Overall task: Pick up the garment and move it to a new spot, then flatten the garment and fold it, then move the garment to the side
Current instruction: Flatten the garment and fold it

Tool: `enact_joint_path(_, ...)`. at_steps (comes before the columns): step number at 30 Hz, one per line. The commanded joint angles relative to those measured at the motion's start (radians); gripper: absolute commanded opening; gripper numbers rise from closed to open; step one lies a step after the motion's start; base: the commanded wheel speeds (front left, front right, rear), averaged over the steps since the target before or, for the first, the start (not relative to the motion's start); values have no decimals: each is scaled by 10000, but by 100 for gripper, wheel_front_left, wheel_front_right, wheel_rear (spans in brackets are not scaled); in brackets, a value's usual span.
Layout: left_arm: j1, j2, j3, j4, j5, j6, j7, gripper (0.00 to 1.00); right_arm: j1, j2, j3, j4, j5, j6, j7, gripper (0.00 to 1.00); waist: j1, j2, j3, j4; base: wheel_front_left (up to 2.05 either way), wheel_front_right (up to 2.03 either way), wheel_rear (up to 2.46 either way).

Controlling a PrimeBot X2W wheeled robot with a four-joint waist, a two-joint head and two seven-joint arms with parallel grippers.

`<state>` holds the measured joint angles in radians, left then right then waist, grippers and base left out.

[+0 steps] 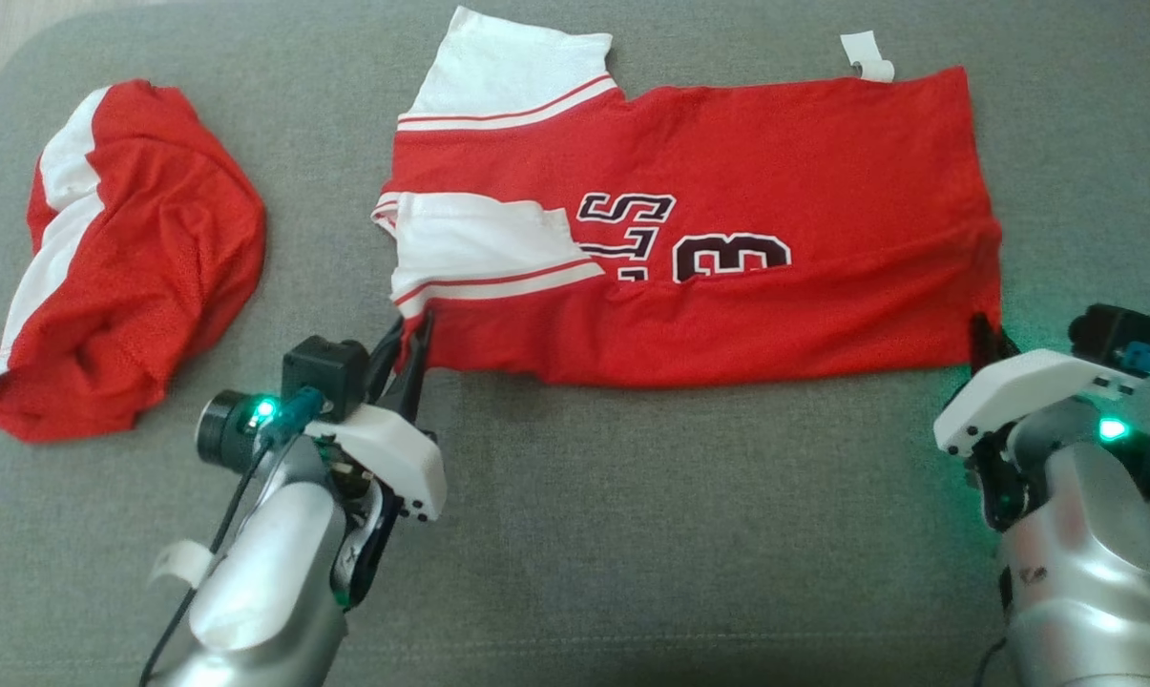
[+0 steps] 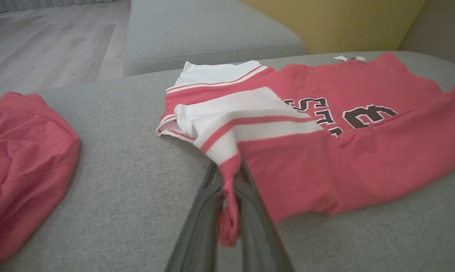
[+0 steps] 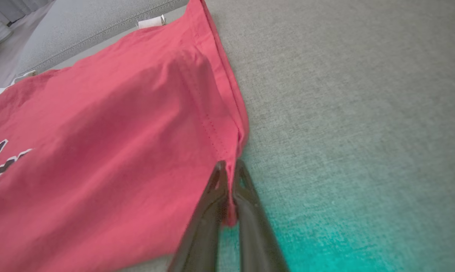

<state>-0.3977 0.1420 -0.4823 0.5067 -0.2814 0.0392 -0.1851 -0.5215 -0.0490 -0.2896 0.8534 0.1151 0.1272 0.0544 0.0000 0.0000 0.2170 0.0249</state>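
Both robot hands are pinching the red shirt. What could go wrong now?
The right gripper holds only a thin bit of hem on the red shirt, so the cloth might slip out when lifted. The left gripper pinches a bunched corner by the white sleeve, so pulling there could drag the tucked sleeve open.

Jaws of the left gripper (image 2: 230, 167) pinch the near corner of the red-and-white jersey (image 2: 363, 158), spread on a grey sofa cushion (image 2: 136, 181); second red garment (image 2: 23, 158) lies well left.

"S" and "3" on jersey (image 1: 775, 162)
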Motion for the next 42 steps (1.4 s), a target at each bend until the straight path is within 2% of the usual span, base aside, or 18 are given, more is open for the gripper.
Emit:
enact_joint_path(1,-293,310,280,-348,51,96,3,0,-318,-13,323,-76,89,35,-154,0,0,0,-71,-46,0,0,0)
enact_joint_path(6,-90,428,320,-248,-60,164,86,0,-233,-13,284,142,85,35,-397,0,0,0,-456,-164,0,0,0)
enact_joint_path(13,490,607,324,-6,-244,222,166,0,323,-13,307,-237,373,35,-325,0,0,0,-1273,-300,0,0,0)
enact_joint_path(22,1652,889,270,-625,-587,304,735,0,1914,-13,602,-1749,1587,35,725,0,0,0,-2054,-484,0,0,0)
enact_joint_path(29,2129,939,110,-1046,-715,326,1115,0,3004,-13,890,-2953,1891,35,1457,0,0,0,-2071,-696,0,0,0)
enact_joint_path(30,2137,902,55,-1020,-741,303,1141,8,3203,-13,953,-3309,1851,35,1509,45,0,0,-2031,-766,0,0,0)
enact_joint_path(31,2137,902,55,-1020,-741,303,1141,8,3203,-13,953,-3309,1851,35,1509,45,0,0,-2031,-766,0,0,0)
enact_joint_path(32,2126,888,35,-987,-743,304,1144,45,3268,-13,1022,-3497,1789,35,1488,100,0,0,-2002,-805,0,0,0)
enact_joint_path(33,2106,881,26,-946,-733,330,1137,100,3315,-13,1087,-3671,1743,35,1451,100,0,0,-1973,-847,0,0,0)
enact_joint_path(42,1467,1004,428,-1033,-803,544,522,100,2953,-13,1547,-5317,880,35,249,100,0,0,-1470,-1164,0,0,0)
